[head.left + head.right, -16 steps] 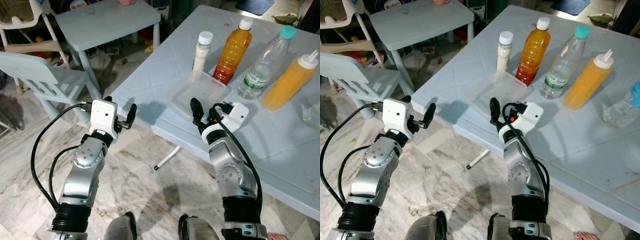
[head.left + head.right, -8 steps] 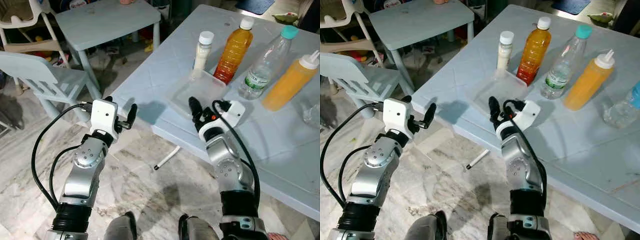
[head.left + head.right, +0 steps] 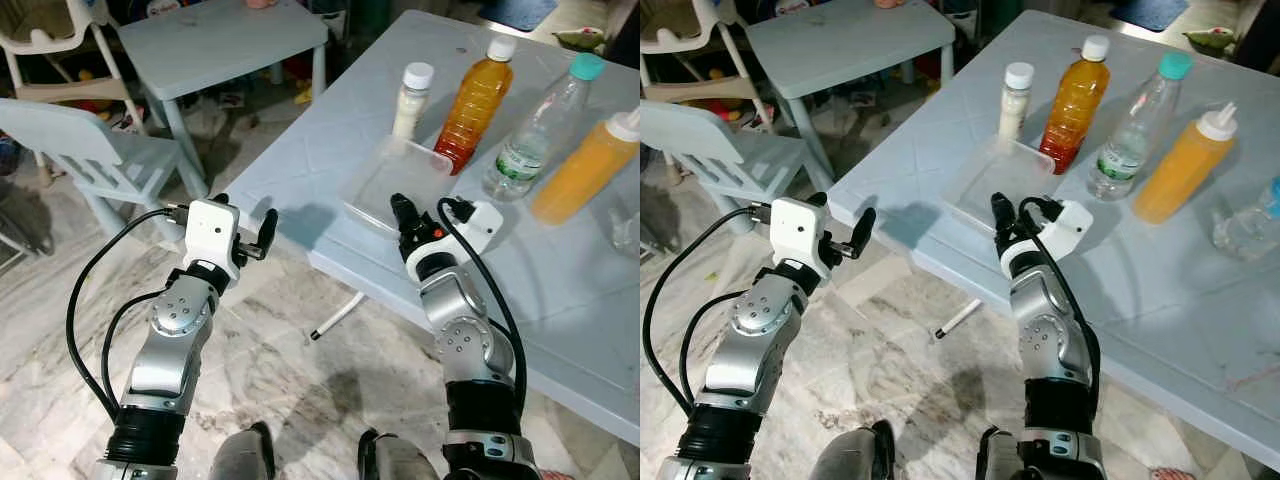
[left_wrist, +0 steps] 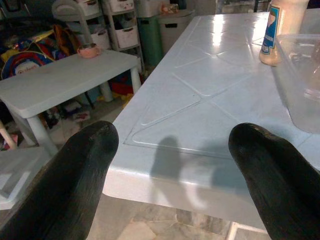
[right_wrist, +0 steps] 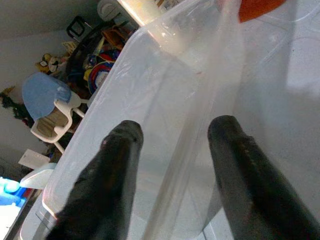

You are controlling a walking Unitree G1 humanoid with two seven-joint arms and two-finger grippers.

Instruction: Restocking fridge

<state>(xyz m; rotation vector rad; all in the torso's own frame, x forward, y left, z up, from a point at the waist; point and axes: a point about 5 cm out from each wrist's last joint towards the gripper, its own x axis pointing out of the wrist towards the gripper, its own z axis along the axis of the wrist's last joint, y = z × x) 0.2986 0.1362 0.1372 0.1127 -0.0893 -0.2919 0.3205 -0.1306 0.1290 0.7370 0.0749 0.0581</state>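
Note:
A clear plastic container (image 3: 395, 183) lies near the front corner of the pale blue table (image 3: 330, 140). Behind it stand a small white bottle (image 3: 410, 93), an orange juice bottle (image 3: 477, 105), a teal-capped water bottle (image 3: 537, 130) and a yellow squeeze bottle (image 3: 584, 168). My right gripper (image 3: 404, 214) is open at the container's near edge; in the right wrist view its fingers (image 5: 117, 170) straddle the container's wall (image 5: 200, 100). My left gripper (image 3: 266, 226) is open, held just short of the table's corner, holding nothing.
A low pale table (image 3: 220, 40) and a child's chair (image 3: 90, 150) stand to the left, with a white highchair (image 3: 40, 30) behind. A white table leg shows over the marble floor under the table's edge. Another clear bottle (image 3: 1252, 212) is at the far right.
My right gripper has barely moved, staying at the container's near edge. The left arm has held still; the camera shifted slightly.

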